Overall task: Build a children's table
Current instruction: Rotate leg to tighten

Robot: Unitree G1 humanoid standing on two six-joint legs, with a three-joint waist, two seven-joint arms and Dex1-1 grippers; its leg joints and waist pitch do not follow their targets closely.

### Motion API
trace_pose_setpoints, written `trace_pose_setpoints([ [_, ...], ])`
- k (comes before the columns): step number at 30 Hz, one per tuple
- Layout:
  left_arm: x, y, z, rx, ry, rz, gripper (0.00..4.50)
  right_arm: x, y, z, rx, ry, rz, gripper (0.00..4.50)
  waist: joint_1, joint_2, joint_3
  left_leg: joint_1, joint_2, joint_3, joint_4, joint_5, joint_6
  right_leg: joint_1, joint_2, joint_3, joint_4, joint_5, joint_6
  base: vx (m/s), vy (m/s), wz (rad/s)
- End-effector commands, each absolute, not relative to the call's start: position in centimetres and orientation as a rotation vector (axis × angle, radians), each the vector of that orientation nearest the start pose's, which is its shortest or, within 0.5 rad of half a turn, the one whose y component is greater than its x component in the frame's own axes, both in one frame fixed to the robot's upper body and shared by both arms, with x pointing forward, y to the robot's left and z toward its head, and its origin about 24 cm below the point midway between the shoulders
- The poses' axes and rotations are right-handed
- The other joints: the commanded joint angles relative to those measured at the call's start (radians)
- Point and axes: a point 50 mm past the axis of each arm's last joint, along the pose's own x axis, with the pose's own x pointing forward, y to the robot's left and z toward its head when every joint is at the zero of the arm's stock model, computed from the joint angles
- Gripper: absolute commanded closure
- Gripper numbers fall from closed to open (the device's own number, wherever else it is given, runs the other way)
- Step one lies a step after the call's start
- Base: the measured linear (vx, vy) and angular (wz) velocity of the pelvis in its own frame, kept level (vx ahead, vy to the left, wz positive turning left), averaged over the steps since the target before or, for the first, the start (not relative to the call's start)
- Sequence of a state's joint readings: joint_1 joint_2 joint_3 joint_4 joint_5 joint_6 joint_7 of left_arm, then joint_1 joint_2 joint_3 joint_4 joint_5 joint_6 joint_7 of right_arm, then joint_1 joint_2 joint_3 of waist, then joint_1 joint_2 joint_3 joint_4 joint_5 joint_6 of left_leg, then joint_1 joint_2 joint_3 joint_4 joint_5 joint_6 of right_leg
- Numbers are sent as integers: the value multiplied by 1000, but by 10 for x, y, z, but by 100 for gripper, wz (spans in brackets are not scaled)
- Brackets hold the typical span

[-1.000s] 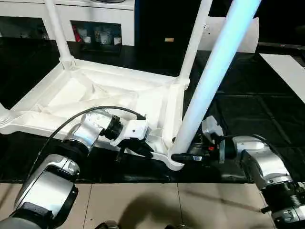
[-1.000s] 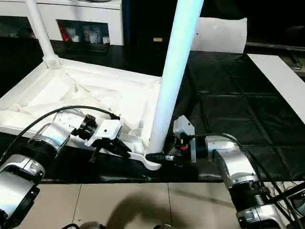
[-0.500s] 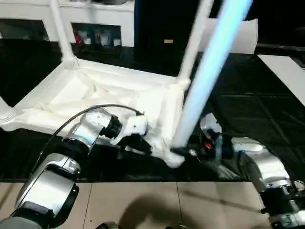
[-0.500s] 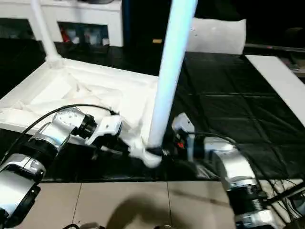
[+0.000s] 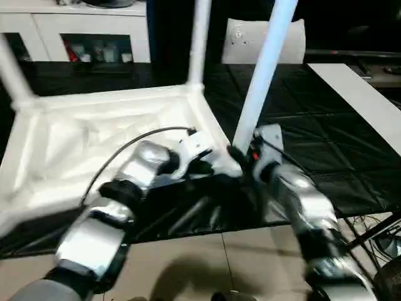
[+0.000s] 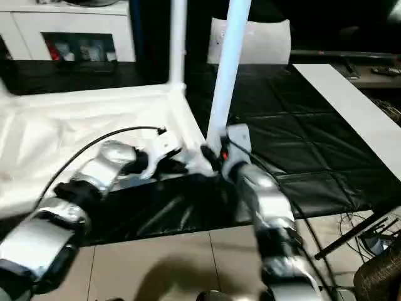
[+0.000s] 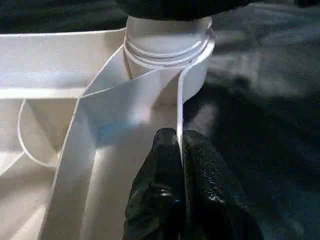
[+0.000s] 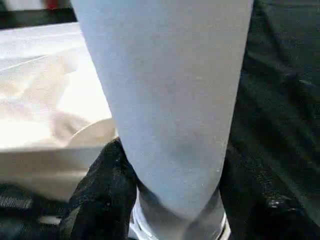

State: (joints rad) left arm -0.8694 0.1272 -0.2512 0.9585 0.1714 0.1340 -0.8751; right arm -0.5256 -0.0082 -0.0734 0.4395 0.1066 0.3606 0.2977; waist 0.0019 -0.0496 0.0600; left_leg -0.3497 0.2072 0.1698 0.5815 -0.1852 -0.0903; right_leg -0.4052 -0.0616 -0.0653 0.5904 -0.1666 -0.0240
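Left gripper (image 7: 180,165) pinches tabletop (image 5: 94,138) rim — right gripper (image 8: 170,200) seemingly clasps leg (image 5: 266,69).

A black quilted mat (image 5: 351,150) carries the upturned white tabletop (image 5: 94,144) and a flat white board (image 5: 360,97).

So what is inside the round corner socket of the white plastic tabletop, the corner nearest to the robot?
A long white tube leg stands in that round corner socket of the ribbed white tabletop. The right gripper holds the leg's base. The leg's end inside the socket is covered.
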Motion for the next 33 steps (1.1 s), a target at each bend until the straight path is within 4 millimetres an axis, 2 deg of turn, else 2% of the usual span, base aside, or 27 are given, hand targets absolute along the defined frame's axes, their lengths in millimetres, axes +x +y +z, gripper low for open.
trace_pose_setpoints([
  [1,357,32,78,438,353,-1140,450,334,-49,65,198,284,599,195,6,2,-61,-2,14,-1,-66,-193,39,49,-68,46,-78,-291,-178,0,0,0],
  [2,357,32,78,441,350,-1138,450,334,-47,67,191,270,610,195,8,1,-63,-3,12,2,-64,-163,52,54,-68,46,-75,-249,-188,0,0,0],
  [3,357,32,78,441,351,-1137,450,334,-47,67,189,266,613,195,8,1,-63,-3,12,2,-64,-163,52,54,-68,46,-75,-249,-188,0,0,0],
  [5,356,35,76,448,354,-1147,450,333,-49,67,175,253,617,163,13,4,-67,-5,15,2,-64,-106,68,60,-69,47,-65,-167,-208,0,0,0],
  [7,356,37,75,456,355,-1154,450,333,-52,66,167,248,616,144,12,4,-66,-5,15,3,-64,-101,72,61,-68,47,-63,-144,-218,0,0,0],
  [8,355,42,73,463,361,-1164,450,333,-58,65,154,236,614,144,12,7,-65,-3,16,3,-65,-107,73,61,-69,47,-62,-142,-226,0,0,0],
  [13,351,61,66,513,377,-1222,450,324,-82,62,106,206,710,93,12,7,-64,-4,18,2,-66,-136,80,65,-70,47,-66,-163,-224,0,0,0],
  [15,349,64,65,533,370,-1251,450,322,-87,61,88,203,746,72,12,5,-62,-5,18,3,-66,-144,82,65,-70,48,-68,-173,-221,0,0,0],
  [16,347,68,64,552,362,-1290,450,319,-95,61,79,198,778,64,15,4,-62,-3,18,3,-66,-159,81,64,-72,47,-73,-212,-213,0,0,0],
  [18,345,73,64,570,350,-1344,450,315,-105,61,61,193,825,51,17,4,-60,-3,19,3,-67,-166,82,63,-71,48,-75,-229,-205,0,0,0],
  [19,343,79,63,580,366,-1378,450,311,-114,61,25,190,872,38,18,5,-61,-2,20,3,-67,-169,81,62,-71,47,-75,-233,-206,0,0,0],
  [21,342,83,63,601,372,-1405,450,309,-120,61,1,189,904,21,19,5,-61,-2,22,3,-66,-171,81,60,-71,48,-73,-231,-210,0,0,0],
  [25,337,93,62,659,374,-1505,450,304,-136,60,-34,198,982,6,31,6,-63,2,24,3,-67,-173,74,58,-73,48,-73,-238,-211,0,0,0],
  [26,336,95,62,662,376,-1525,450,302,-140,60,-46,199,1011,6,38,7,-65,8,27,6,-65,-169,78,55,-72,51,-68,-192,-228,0,0,0],
  [30,330,105,62,698,396,-1635,450,298,-154,63,-78,169,1079,6,50,7,-67,6,28,6,-65,-149,84,59,-73,49,-58,-124,-247,0,0,0],
  [33,327,109,61,733,408,-1683,450,294,-157,64,-48,175,1141,6,57,6,-66,5,28,7,-65,-160,82,62,-73,47,-58,-150,-244,0,0,0],
])
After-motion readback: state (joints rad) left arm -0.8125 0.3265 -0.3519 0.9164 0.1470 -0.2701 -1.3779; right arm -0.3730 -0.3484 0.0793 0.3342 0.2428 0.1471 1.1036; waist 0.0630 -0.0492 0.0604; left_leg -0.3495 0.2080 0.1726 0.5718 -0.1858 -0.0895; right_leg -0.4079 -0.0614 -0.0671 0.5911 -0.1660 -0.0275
